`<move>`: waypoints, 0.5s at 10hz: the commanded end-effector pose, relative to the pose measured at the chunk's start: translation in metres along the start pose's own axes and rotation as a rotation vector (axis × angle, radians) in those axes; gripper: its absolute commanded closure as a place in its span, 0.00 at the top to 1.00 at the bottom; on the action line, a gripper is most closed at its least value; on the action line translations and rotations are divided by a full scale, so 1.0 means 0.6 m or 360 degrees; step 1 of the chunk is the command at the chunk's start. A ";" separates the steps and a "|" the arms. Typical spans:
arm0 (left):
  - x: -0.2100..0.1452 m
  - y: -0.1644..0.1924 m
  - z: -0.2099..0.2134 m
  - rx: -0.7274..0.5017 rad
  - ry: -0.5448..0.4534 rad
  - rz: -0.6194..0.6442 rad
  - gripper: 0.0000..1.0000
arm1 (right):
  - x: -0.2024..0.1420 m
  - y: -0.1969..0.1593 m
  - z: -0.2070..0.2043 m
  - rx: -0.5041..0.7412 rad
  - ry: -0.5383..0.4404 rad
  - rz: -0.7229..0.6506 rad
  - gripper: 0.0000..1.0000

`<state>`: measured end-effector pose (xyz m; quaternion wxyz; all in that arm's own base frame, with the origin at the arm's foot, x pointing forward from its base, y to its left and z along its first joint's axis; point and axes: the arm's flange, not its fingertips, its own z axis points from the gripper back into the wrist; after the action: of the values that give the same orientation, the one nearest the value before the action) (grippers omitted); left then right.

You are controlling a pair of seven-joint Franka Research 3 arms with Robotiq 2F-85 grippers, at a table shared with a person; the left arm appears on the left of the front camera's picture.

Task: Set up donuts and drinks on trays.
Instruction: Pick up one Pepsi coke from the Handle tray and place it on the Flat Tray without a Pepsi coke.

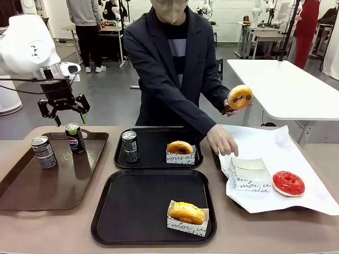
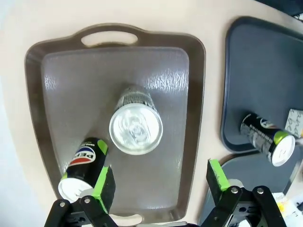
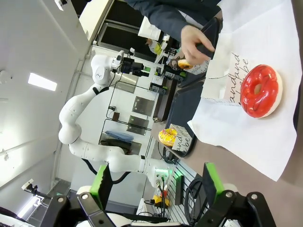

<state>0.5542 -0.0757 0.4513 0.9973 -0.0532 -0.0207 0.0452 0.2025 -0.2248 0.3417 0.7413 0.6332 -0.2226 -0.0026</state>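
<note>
Table (image 1: 58,227), brown tray (image 1: 53,188), Pepsi can (image 1: 74,138) under spread left jaws

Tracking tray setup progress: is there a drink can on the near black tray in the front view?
No: the near black tray holds just a boxed yellow-iced donut; a can stands on the far black tray.

— What sort of place is this?
— A robotics lab, I'd say: my white arm (image 1: 29,47) is mounted at the desk (image 1: 53,233).
— Anything more?
— Beyond the desk lie bare grey floor (image 1: 106,100), a long white worktable (image 1: 286,84), further benches (image 1: 259,33) loaded with gear, and a person (image 1: 87,21) standing by one.
</note>
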 end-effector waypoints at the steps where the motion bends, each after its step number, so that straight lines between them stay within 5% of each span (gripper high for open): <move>1: 0.055 0.003 0.004 0.0047 0.0093 0.0117 1.00 | -0.003 0.001 -0.001 0.0015 -0.0004 0.0023 1.00; 5: 0.075 0.003 -0.014 0.0099 0.0148 0.0076 1.00 | -0.003 0.001 -0.001 0.0015 -0.0004 0.0023 1.00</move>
<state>0.5915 -0.0680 0.4436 0.9964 -0.0327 0.0217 0.0752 0.2025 -0.2248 0.3418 0.7413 0.6332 -0.2226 -0.0026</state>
